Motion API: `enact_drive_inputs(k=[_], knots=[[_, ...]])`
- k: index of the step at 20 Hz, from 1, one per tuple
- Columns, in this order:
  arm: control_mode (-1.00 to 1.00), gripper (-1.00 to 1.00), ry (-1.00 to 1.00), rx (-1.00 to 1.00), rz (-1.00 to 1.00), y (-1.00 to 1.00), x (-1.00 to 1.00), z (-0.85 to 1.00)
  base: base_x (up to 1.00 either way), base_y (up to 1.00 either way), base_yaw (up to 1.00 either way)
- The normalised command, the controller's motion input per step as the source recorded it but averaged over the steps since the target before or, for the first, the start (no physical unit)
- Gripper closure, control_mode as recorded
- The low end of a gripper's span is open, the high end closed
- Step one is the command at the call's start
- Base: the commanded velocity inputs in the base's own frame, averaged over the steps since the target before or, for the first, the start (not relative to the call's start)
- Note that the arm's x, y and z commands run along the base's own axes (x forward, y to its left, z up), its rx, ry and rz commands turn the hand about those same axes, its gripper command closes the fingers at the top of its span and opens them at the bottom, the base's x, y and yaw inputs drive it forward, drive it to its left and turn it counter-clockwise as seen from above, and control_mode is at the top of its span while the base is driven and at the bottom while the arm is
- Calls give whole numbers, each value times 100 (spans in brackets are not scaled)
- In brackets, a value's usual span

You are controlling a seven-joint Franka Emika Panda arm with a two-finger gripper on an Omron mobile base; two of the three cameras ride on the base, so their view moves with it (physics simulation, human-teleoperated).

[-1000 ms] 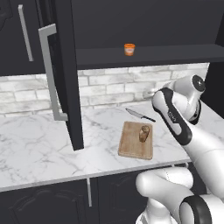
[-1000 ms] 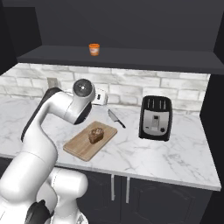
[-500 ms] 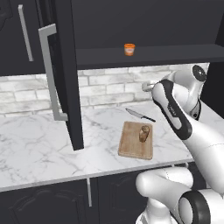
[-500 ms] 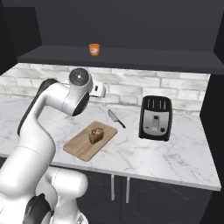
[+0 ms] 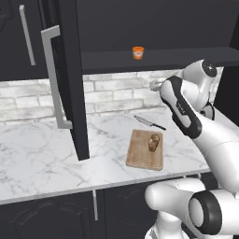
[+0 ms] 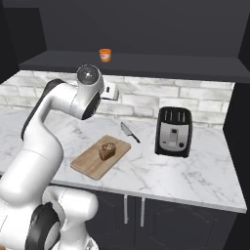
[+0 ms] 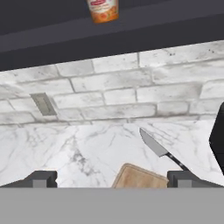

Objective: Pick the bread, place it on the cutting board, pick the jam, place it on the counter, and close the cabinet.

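The robot's claw (image 7: 112,179) was wide open w/ nothing in it, its two dark tips far apart. Just below the claw lay the light-brown wooden cutting board (image 7: 140,177) w/ round corners. The small brown bread piece (image 6: 108,151) w/ tan crust stood on that board, so the bread job looked done. Near the board, below and a bit right of the claw, lay a knife (image 7: 154,146) w/ a black handle, on the white marble counter (image 7: 78,153) w/ grey veins. High above the claw, on the dark cabinet's (image 5: 65,70) shelf, sat the small squat orange jam jar (image 7: 103,9). The cabinet door hung open.

The jar is prob. glass: hard, smooth, a bit slippy, could break if dropped. Looks light. Best grab it round the middle, from the sides, below the lid.
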Motion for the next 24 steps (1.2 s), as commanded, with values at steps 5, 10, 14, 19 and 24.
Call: enact_drive_inputs(k=[5, 10, 14, 19, 24], knots=[[-100, -100, 0, -3, 0, 4, 15, 28, 0, 0, 0], [-100, -100, 0, -7, 0, 11, 9, 15, 0, 0, 0], [-100, -100, 0, -7, 0, 16, 11, 13, 0, 0, 0], [-100, -100, -1, -6, 0, 5, 17, 16, 0, 0, 0], [-100, -100, -3, -4, 0, 0, 21, 11, 0, 0, 0]])
